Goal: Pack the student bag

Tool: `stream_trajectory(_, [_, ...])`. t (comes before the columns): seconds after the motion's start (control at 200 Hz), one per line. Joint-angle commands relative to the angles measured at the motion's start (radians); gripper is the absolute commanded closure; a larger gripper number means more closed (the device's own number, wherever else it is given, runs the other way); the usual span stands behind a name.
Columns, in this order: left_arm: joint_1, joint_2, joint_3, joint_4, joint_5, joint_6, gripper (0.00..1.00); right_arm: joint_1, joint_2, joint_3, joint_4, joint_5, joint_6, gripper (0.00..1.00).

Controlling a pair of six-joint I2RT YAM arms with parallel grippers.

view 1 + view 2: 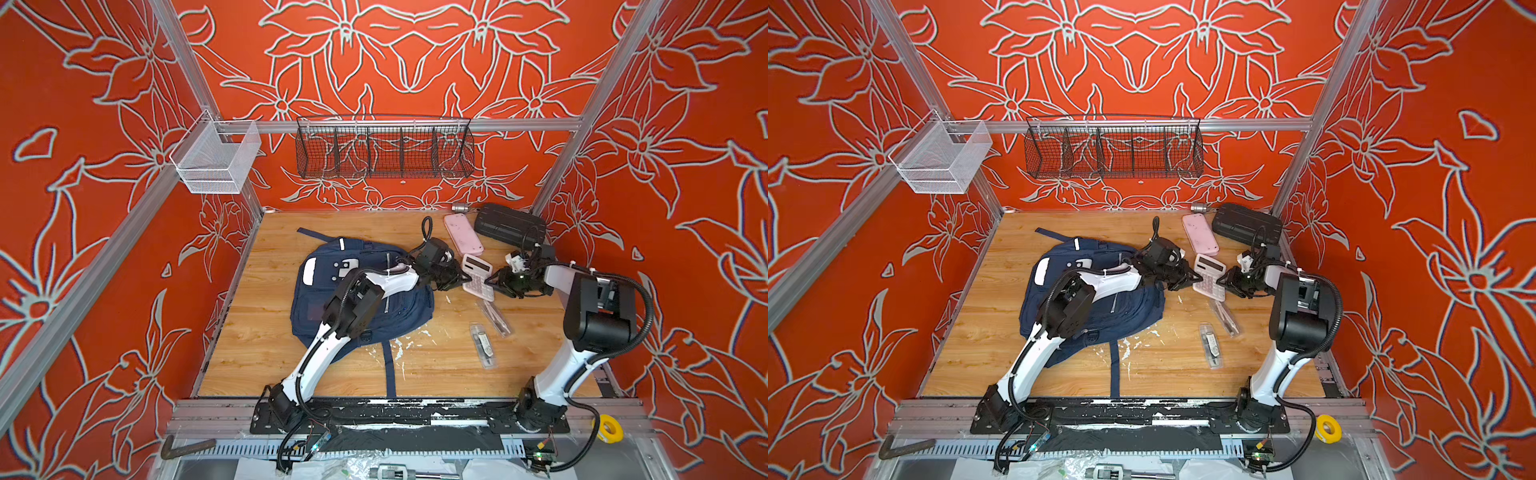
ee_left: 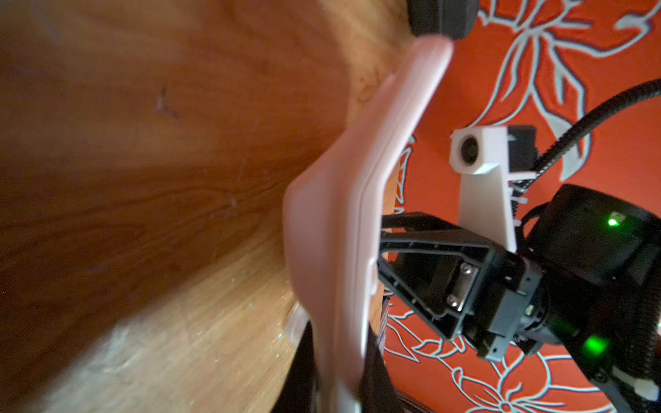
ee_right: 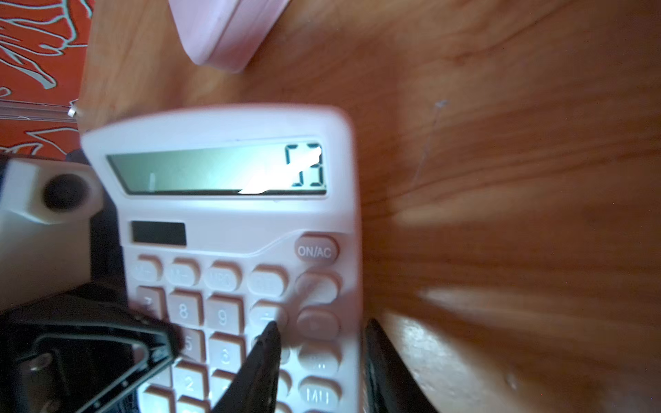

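The student bag [image 1: 316,291] [image 1: 1034,303] is a navy backpack with white patches, lying flat on the left of the wooden table with my left arm across it. To its right a pink-and-white calculator [image 1: 478,274] [image 1: 1209,276] [image 3: 229,221] sits between both grippers. My left gripper [image 1: 460,282] [image 1: 1192,283] [image 2: 336,357] is shut on the calculator's [image 2: 332,232] near edge, one finger on each face. My right gripper [image 1: 492,284] [image 1: 1223,284] [image 3: 325,339] stands open at the opposite edge, one finger over the keys and the other beside the edge.
A pink pencil case [image 1: 463,235] and a black ribbed hard case [image 1: 509,224] lie at the back right. Two clear packets [image 1: 482,345] [image 1: 496,318] lie in front of the calculator. A black wire basket [image 1: 384,147] and a white mesh basket [image 1: 216,162] hang on the frame.
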Motion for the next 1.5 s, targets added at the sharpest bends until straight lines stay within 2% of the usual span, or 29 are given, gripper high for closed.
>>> stream_trajectory(0.0, [-0.015, -0.048, 0.055, -0.123, -0.007, 0.132, 0.96, 0.014, -0.058, 0.010, -0.062, 0.017, -0.018, 0.55])
stream_trajectory(0.155, [-0.015, -0.078, 0.205, -0.343, -0.014, 0.280, 0.99, 0.013, -0.200, 0.039, -0.097, 0.056, -0.069, 0.43])
stream_trajectory(0.3, [-0.014, -0.125, 0.362, -0.597, -0.041, 0.452, 1.00, 0.014, -0.345, 0.083, -0.109, 0.113, -0.074, 0.39])
stream_trajectory(0.475, [0.008, -0.184, 0.507, -0.899, -0.055, 0.698, 1.00, 0.017, -0.431, 0.100, -0.042, 0.032, -0.049, 0.37])
stream_trajectory(0.585, [0.029, -0.248, 0.524, -1.051, -0.081, 0.879, 1.00, 0.044, -0.461, 0.120, -0.055, -0.120, -0.200, 0.38])
stream_trajectory(0.661, [0.035, -0.294, 0.502, -1.144, -0.137, 1.010, 1.00, 0.080, -0.484, 0.135, -0.095, -0.133, -0.325, 0.37])
stream_trajectory(0.741, [0.049, -0.332, 0.467, -1.215, -0.186, 1.100, 1.00, 0.103, -0.497, 0.144, -0.104, -0.177, -0.406, 0.37])
stream_trajectory(0.956, [0.072, -0.380, 0.453, -1.320, -0.216, 1.260, 1.00, 0.178, -0.452, 0.193, -0.118, -0.264, -0.513, 0.41])
stream_trajectory(1.136, [0.074, -0.397, 0.471, -1.356, -0.246, 1.341, 1.00, 0.265, -0.400, 0.229, -0.209, -0.350, -0.637, 0.44])
stream_trajectory(1.341, [0.077, -0.415, 0.465, -1.381, -0.176, 1.376, 1.00, 0.302, -0.424, 0.150, -0.132, -0.340, -0.626, 0.47])
stream_trajectory(1.496, [0.077, -0.425, 0.459, -1.395, -0.146, 1.406, 1.00, 0.304, -0.423, 0.117, -0.140, -0.356, -0.635, 0.58])
